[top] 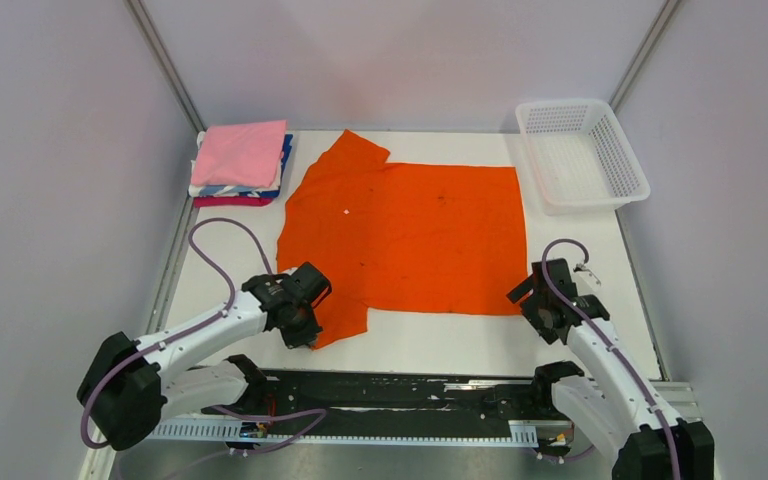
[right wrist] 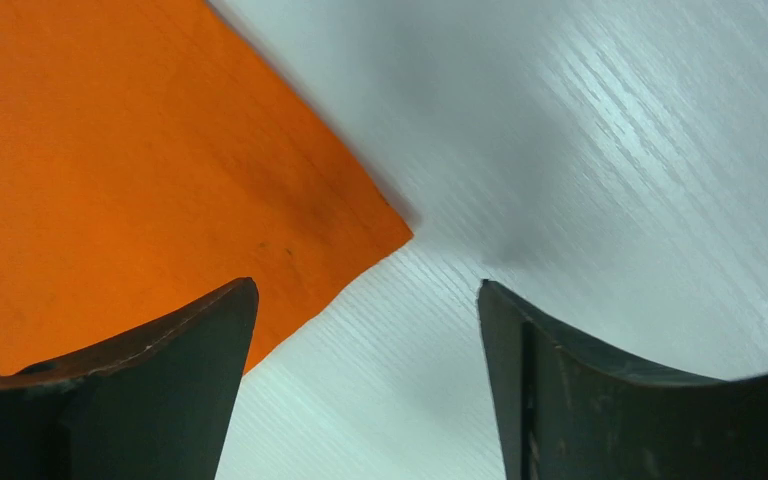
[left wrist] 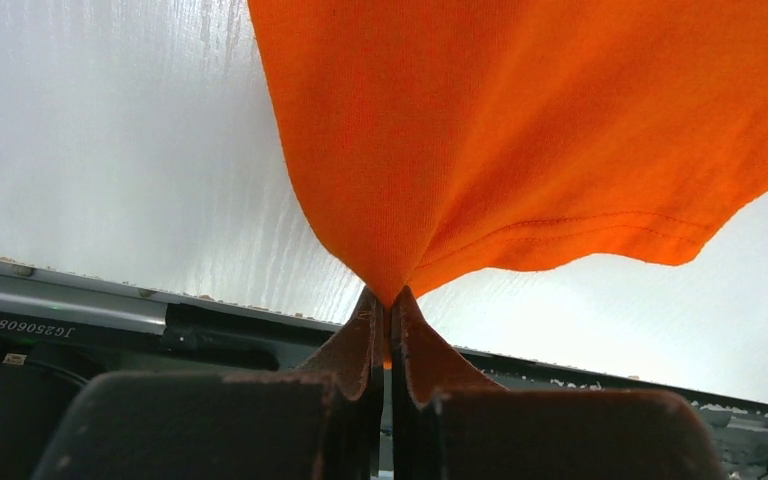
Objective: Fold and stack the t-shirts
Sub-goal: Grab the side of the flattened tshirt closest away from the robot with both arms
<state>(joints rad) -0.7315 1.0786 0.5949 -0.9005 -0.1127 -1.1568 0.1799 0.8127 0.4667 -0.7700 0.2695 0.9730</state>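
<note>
An orange t-shirt [top: 410, 235] lies spread flat on the white table, collar end to the left. My left gripper [top: 305, 335] is shut on the shirt's near-left sleeve; in the left wrist view the orange cloth [left wrist: 520, 140] is pinched between the fingertips [left wrist: 368, 320] and lifted off the table. My right gripper [top: 528, 300] is open and empty, just above the table at the shirt's near-right corner [right wrist: 360, 225]. A stack of folded t-shirts [top: 242, 160], pink on top with white, blue and magenta below, sits at the far left.
A white plastic mesh basket [top: 582, 150] stands at the far right corner. Grey walls enclose the table on three sides. A black rail [top: 400, 395] runs along the near edge between the arm bases.
</note>
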